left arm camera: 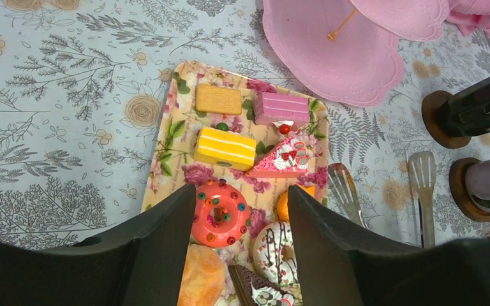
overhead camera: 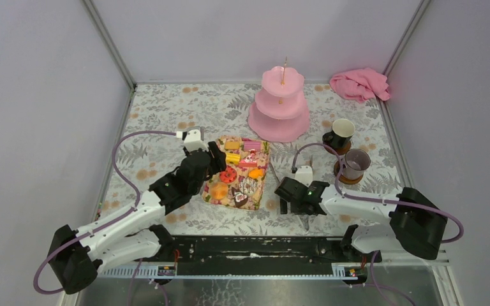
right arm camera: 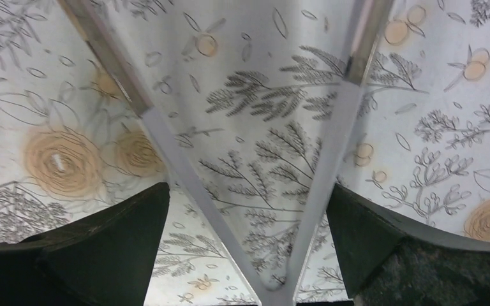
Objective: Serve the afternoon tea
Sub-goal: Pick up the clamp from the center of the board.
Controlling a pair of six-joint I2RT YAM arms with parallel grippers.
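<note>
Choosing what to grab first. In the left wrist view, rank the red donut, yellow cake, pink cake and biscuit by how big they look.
1. Red donut, though it lies nearest the camera, so its lead is unsure.
2. Yellow cake.
3. Pink cake and biscuit: about alike.

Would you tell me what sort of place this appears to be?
Probably a robot test booth staged as a tea table: plain enclosure walls, a floral tablecloth, and a pink three-tier stand.
</note>
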